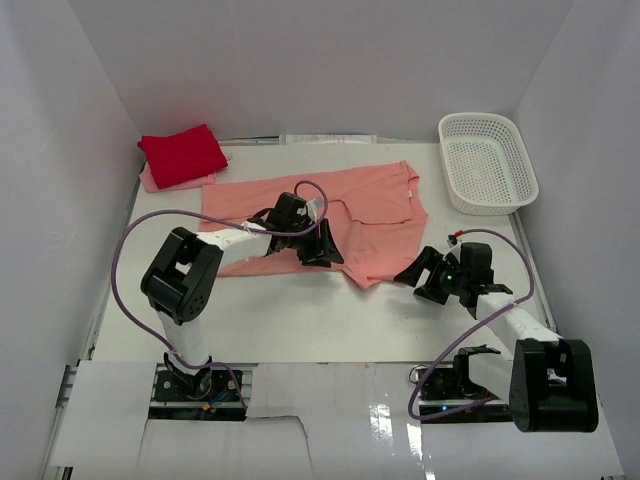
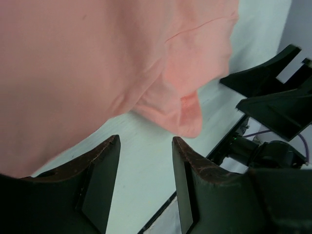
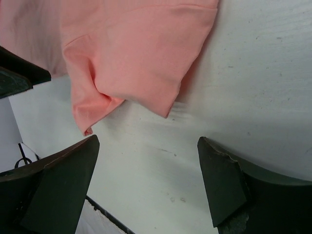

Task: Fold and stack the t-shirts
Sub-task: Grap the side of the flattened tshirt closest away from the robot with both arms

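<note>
As the right hand (image 3: 147, 144) gapes empty, the salmon-pink t-shirt (image 3: 131, 48) lies just ahead.

Salmon-pink t-shirt (image 1: 375, 200), bright red t-shirt (image 1: 182, 155), pale pink t-shirt (image 1: 150, 181), and a white lattice basket (image 1: 487, 165).

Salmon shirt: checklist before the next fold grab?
1. left gripper open, nothing between its fingers: ok
2. right gripper open, empty: ok
3. salmon shirt lying flat: not ok, near corner is bunched
4. grippers apart from each other: ok
5. red shirt folded, out of the way at the far left: ok
6. basket off the salmon shirt: ok
</note>
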### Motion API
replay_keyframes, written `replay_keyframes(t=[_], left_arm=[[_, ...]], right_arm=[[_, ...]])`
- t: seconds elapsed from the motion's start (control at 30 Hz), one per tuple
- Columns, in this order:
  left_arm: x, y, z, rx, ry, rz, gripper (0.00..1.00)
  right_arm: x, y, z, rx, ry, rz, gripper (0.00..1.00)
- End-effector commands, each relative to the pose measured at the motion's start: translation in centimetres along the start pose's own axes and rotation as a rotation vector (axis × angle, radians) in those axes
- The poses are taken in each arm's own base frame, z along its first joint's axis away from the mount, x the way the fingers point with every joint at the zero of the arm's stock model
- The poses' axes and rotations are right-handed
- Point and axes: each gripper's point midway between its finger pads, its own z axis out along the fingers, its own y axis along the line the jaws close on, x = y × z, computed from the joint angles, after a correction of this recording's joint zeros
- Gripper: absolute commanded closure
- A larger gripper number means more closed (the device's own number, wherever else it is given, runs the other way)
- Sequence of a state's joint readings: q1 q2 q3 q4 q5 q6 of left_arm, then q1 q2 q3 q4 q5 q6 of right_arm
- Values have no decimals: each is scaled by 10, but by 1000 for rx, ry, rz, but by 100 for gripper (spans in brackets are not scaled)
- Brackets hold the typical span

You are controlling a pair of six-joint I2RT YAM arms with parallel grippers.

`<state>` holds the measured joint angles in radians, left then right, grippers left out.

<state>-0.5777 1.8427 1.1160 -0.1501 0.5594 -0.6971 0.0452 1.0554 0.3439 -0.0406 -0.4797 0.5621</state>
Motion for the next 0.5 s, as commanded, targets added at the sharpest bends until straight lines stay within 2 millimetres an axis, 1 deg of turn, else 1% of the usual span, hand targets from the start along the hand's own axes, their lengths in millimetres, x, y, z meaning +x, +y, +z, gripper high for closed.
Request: replay_keyframes(t=[0.0,0.03,0.07,0.1,0.17,0.2,0.3,0.47], left_arm=[[9,14,-17,-58,-36,-18,43],[10,16,-24,-64,-52,-31,41],[22,32,-27,-100,-44,-77,39],[27,36,-30,-103,-44,-88,39],[28,38,-35,-102,-59,-82,38],[33,42,-35,-113,-52,-83,38],[36,44,-33,-111,-31,-88,38],[33,43,-25,-100,-10,-91,38]], right_arm=[[-18,2,9,-24,-50,-33,12],[-20,0,11,-17,-51,-37,12],[-20,-3,14,-7,-53,-39,12],[-21,-4,15,-2,-53,-39,12],[-21,-6,18,-1,-48,-38,12],[-20,-7,19,-1,-43,-38,12],[-19,-9,24,-10,-32,-30,13],[-13,-10,30,-32,7,-11,13]])
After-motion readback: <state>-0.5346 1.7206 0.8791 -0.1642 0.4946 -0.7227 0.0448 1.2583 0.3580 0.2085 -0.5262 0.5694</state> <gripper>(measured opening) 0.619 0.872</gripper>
